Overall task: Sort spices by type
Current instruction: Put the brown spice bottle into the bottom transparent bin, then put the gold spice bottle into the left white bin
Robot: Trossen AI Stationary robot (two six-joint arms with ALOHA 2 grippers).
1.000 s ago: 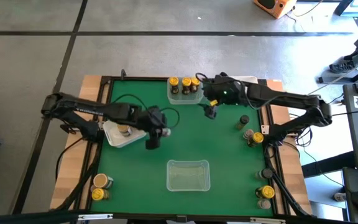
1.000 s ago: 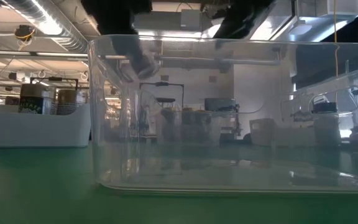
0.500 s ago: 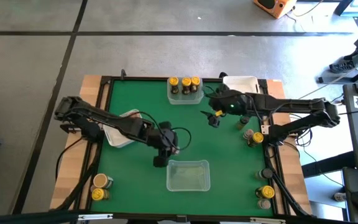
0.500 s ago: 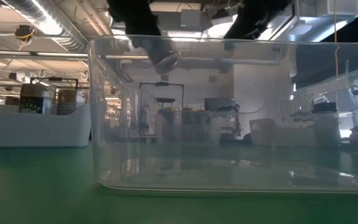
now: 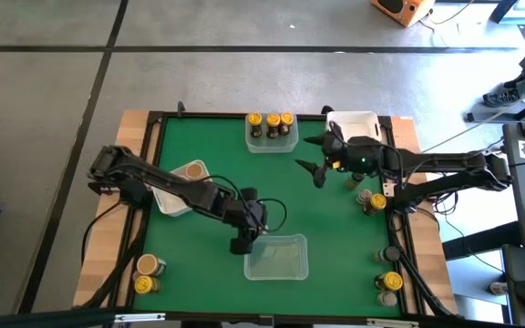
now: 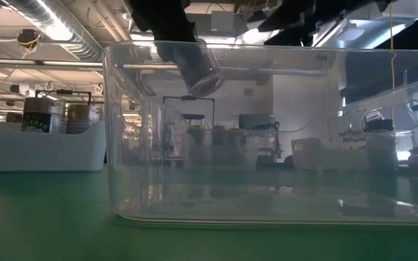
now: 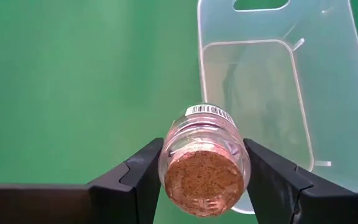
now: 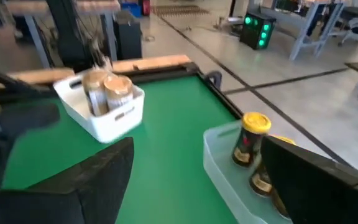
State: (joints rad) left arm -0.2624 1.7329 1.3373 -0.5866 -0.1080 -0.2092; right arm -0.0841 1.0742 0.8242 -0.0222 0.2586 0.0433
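My left gripper (image 5: 241, 244) is shut on a small glass spice jar (image 7: 204, 165) with a pinkish-brown round end. It is above the left rim of the clear tub (image 5: 276, 257) at the near middle of the table. In the low view the jar (image 6: 198, 69) hangs tilted at the height of the tub's rim. My right gripper (image 5: 317, 171) is open and empty, above the table's far right part. In its wrist view (image 8: 191, 186) it looks toward a far clear tub (image 8: 229, 162) with yellow-lidded jars (image 8: 253, 140). My left gripper pinches the jar's round side (image 7: 174, 155) between its two fingers (image 7: 135, 177), near the pinkish-brown end that faces the wrist camera. The fingers come from above, slanting down. The jar hangs tilted below them, lifted clear, its lower end (image 6: 205, 81) over the clear tub.
The far clear tub (image 5: 272, 137) holds three yellow-lidded jars. A white tub (image 5: 176, 196) on the left holds tan-lidded jars (image 5: 192, 170). Another white tub (image 5: 354, 121) stands far right. Loose jars stand at the right edge (image 5: 372, 200), near right (image 5: 390, 281) and near left (image 5: 147, 271).
My left gripper has carried the jar from beside the left white tub toward the table's near edge and right, up to the near clear tub's left rim. My right gripper has drawn away from the far clear tub, toward the table's right.
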